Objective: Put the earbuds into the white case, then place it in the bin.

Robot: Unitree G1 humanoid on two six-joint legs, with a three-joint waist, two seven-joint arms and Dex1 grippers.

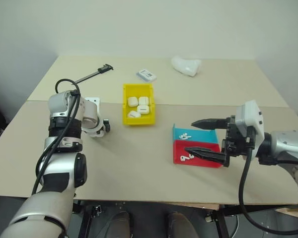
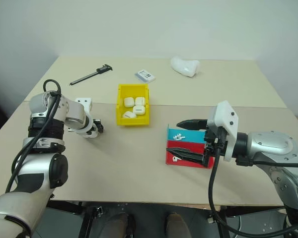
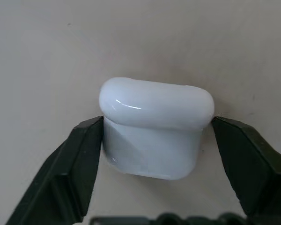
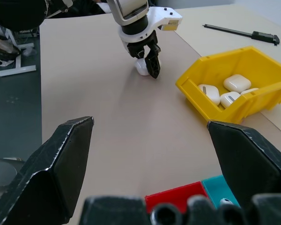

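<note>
The white case [image 3: 154, 136] lies on the table with its lid closed, left of the yellow bin [image 1: 125, 106]. My left gripper [image 1: 105, 128] points down over it, and its two black fingers [image 3: 79, 154] press against the case's two sides. The bin holds several other white cases. Two of the tiny white earbuds [image 1: 185, 135] lie in the blue tray [image 1: 208, 135] and two more lie in the red tray [image 1: 208, 161]. My right gripper [image 1: 189, 137] hovers open over these trays with nothing between its fingers.
At the back of the table lie a black caliper [image 1: 92, 74], a small flat white card box [image 1: 146, 75] and a lumpy white object [image 1: 186, 65]. The table's seam runs under the bin.
</note>
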